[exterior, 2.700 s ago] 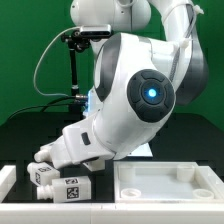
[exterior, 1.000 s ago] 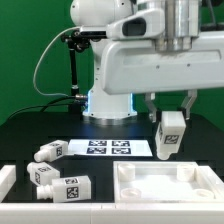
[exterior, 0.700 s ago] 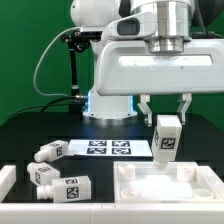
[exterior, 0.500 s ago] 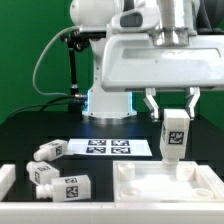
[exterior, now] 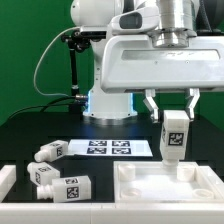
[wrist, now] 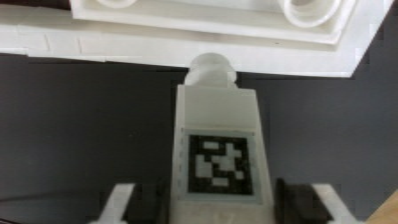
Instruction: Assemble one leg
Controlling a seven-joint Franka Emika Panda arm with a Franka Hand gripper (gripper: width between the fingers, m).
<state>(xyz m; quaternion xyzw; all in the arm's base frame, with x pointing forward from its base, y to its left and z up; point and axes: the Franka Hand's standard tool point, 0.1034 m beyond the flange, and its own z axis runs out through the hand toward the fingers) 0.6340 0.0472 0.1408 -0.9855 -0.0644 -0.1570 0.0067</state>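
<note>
We are mid-carry: the claw [exterior: 172,114] clamps the leg [exterior: 174,137] upright, at 3 o'clock in the exterior view, above the panel [exterior: 135,168]. Next, we judge, it needs aligning and lowering. Both views show what looks like a socket [wrist: 313,9] beyond the leg's tip; only the exterior view shows the leg's height.

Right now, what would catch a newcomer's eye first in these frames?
The gripper holds one leg upright over the white panel at the exterior view's right. Three more legs lie loose at the exterior view's left, beside the marker board.
</note>
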